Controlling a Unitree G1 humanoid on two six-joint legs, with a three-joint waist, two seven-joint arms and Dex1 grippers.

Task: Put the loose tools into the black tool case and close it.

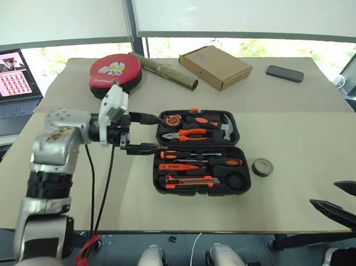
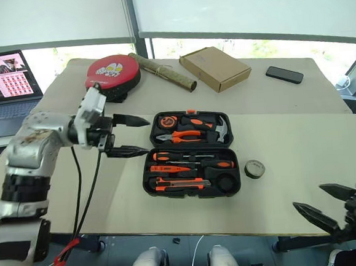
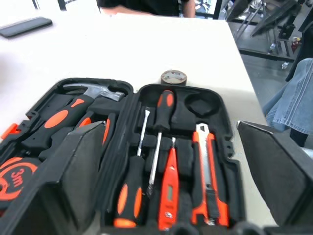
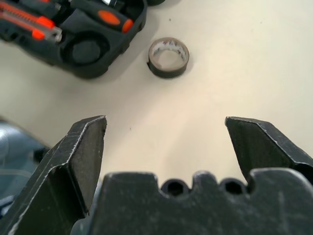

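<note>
the right gripper (image 2: 332, 210) hangs at the near table edge, fingers spread wide and empty, while the left gripper (image 1: 142, 134) hovers just left of the open black tool case (image 1: 199, 156), also spread and holding nothing. the screwdrivers (image 3: 146, 171) and utility knife (image 3: 208, 176) lie in the case's recesses; the tape roll (image 4: 168, 57) sits on the table just beside its right end. the left wrist view shows a person's denim-clad leg (image 3: 288, 103) past the table.

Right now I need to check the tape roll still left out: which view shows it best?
The right wrist view: the tape roll lies close on the table beside the tool case. Both eye views show it small; the left wrist view shows it partly behind the case.
</note>
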